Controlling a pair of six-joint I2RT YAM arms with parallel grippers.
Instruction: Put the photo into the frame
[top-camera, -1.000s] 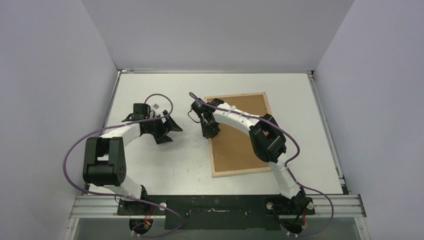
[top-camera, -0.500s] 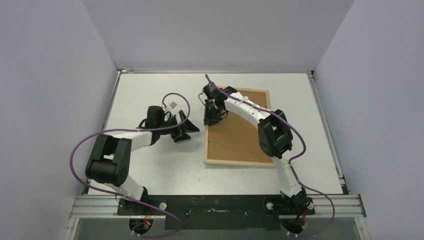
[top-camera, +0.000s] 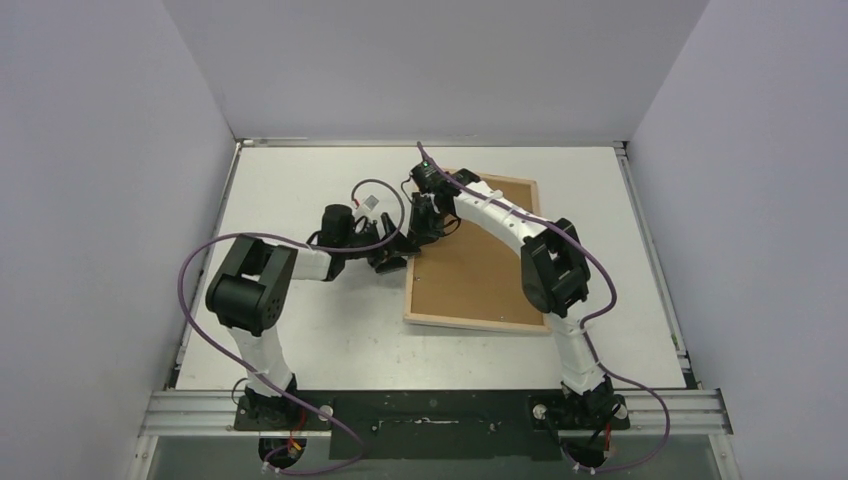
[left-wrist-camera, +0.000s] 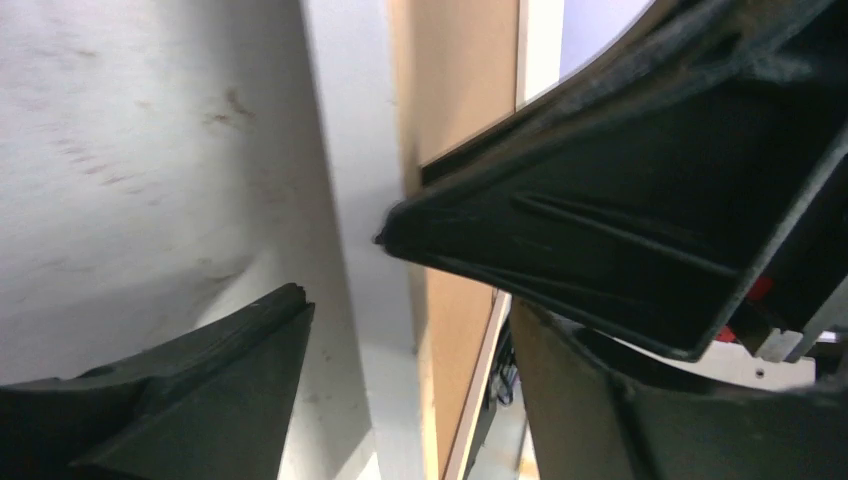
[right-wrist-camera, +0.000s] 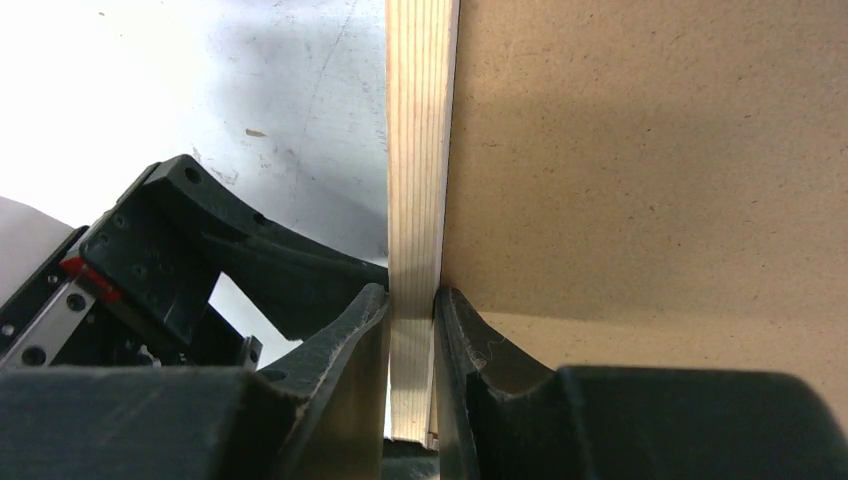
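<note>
I have my right gripper (right-wrist-camera: 412, 335) pinching the left rail of the pale-wood rectangular frame (right-wrist-camera: 420, 150), which spreads toward four o'clock; left gripper (top-camera: 393, 256) gapes alongside.

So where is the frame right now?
In the top view, the frame lies back-up, right of centre, its left rail pinched by the right gripper.
</note>
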